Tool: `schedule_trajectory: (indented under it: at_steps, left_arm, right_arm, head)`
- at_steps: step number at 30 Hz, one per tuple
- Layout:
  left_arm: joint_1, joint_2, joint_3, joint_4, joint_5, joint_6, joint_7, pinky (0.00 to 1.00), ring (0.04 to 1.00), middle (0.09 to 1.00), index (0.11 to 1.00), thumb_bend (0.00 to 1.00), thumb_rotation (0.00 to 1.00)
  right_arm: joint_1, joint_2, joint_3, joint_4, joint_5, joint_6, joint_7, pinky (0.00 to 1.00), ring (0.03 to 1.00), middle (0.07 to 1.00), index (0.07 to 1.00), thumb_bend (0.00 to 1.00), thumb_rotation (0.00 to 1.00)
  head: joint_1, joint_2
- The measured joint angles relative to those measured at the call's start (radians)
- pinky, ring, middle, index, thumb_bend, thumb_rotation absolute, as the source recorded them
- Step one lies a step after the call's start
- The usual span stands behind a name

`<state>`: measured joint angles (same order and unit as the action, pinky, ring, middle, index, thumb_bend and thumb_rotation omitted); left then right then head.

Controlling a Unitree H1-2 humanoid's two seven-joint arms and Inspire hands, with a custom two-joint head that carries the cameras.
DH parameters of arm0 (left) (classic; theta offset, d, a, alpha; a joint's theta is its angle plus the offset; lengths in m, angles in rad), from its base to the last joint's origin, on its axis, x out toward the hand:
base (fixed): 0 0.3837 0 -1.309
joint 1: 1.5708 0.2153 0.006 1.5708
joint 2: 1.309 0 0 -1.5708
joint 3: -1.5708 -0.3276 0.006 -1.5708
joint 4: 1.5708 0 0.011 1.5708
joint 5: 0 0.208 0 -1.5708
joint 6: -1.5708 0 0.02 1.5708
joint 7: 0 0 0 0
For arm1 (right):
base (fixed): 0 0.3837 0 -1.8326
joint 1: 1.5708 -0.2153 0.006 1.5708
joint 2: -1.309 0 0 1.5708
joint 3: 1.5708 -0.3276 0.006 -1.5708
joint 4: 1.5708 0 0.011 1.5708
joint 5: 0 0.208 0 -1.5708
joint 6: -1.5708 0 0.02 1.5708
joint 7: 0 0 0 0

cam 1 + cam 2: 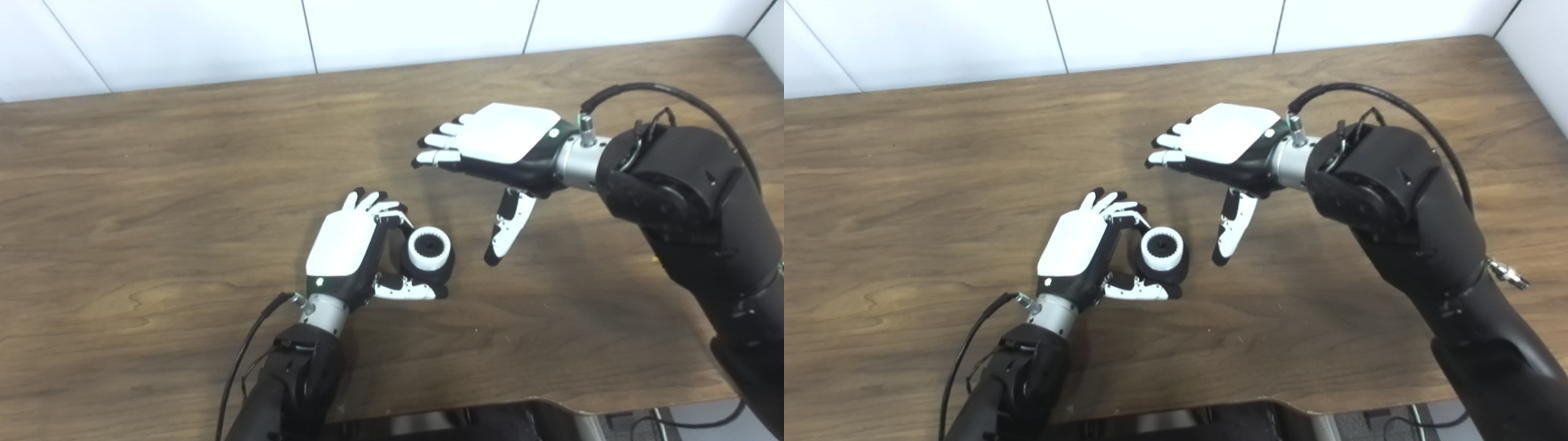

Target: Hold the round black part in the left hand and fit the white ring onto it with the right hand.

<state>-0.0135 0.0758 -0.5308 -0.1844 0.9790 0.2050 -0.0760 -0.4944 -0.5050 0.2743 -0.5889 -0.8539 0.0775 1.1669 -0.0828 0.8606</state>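
Left eye view shows the left hand (349, 251) gripping the black part (436, 271) on the surface (153, 202), white ring (429, 247) already on top. Right hand (496, 144) hovers empty, fingers spread. Unless fully seated, the ring could tilt off when released.

Readable text: none in either view; no words, brand marks or numbers can be made out
Hand covers: plain white, unmarked
Table and wall: no labels or signs legible
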Motion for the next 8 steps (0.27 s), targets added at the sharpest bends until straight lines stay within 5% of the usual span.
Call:
schedule_trajectory:
  at_steps: [8]
  left_arm:
    - [0.002,0.018,0.012,0.000,-0.018,-0.027,0.004,0.99,0.879,0.771,0.490,0.52,0.07]
  right_arm:
    - [0.058,-0.009,-0.024,-0.010,0.005,0.025,-0.002,1.00,1.000,1.000,0.951,1.00,0.48]
  head:
    - [0.000,-0.008]
